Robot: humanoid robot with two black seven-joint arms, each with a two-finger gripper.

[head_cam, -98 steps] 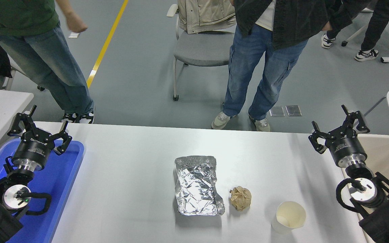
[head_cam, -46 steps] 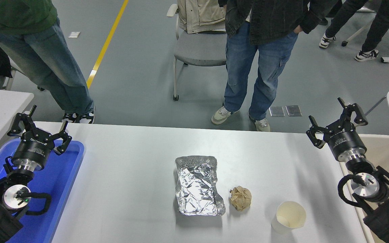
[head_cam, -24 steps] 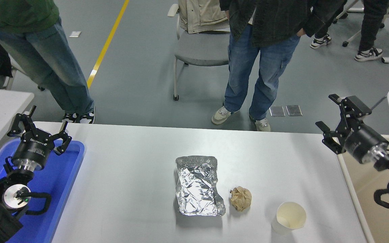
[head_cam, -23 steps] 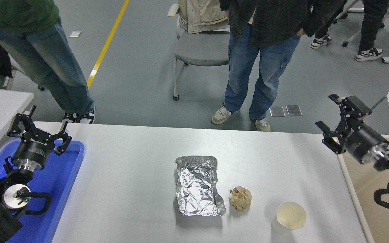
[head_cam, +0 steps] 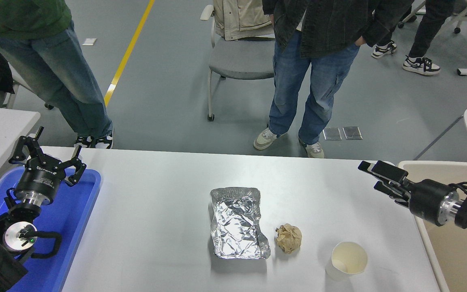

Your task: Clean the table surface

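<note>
Your right gripper point(head_cam: 373, 176) is empty, jaws unclear; left gripper point(head_cam: 47, 156) spread. Foil point(head_cam: 237, 223), paper wad point(head_cam: 288, 238), cup point(head_cam: 348, 259) remain on table surface point(head_cam: 156, 211): nothing cleared.

Single head view, high behind both grippers, facing forward and down over worktop point(head_cam: 156, 211), floor beyond.

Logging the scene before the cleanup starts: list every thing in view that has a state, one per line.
table surface: not cleared, three items on it.
foil tray: crumpled, lying flat.
brown paper ball: crumpled.
paper cup: upright, looks empty.
blue tray: holds nothing visible.
beige bin: open-topped.
left gripper: open, over the blue tray.
right gripper: turned sideways, jaws unclear.
</note>
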